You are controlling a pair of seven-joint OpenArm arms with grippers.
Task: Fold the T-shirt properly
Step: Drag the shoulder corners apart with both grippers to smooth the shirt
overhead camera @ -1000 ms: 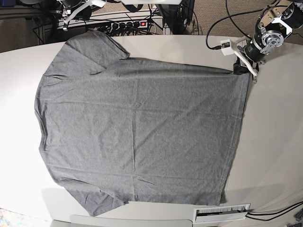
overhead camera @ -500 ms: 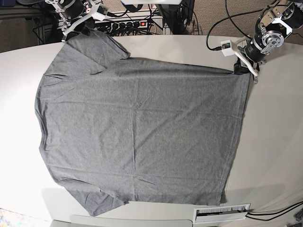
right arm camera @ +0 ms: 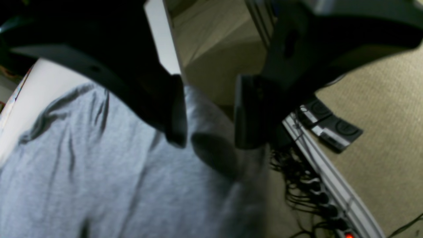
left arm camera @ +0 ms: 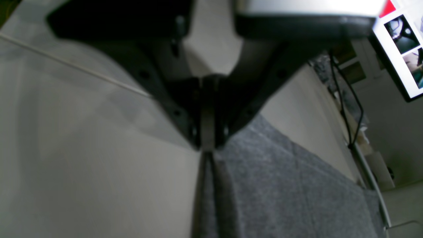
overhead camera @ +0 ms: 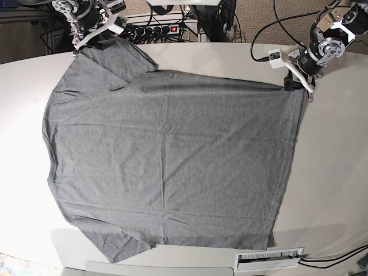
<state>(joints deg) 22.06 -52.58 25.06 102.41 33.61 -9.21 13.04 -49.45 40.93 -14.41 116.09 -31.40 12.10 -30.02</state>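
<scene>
now the right gripper point(overhead camera: 95, 35) has come down over the far left sleeve; a second ago it hung farther back, off the cloth. its jaws stand apart above the sleeve edge, grasping nothing. the left gripper point(overhead camera: 294, 83) has not moved and stays clenched on the far right corner of the hem. the t-shirt point(overhead camera: 172, 161) lies flat in the same spot on the white table point(overhead camera: 333, 172), spread across most of it, its long axis running left to right, neck at the left, hem at the right. a power strip point(overhead camera: 158, 29) lies beyond the far edge. no writing can be read anywhere.
</scene>
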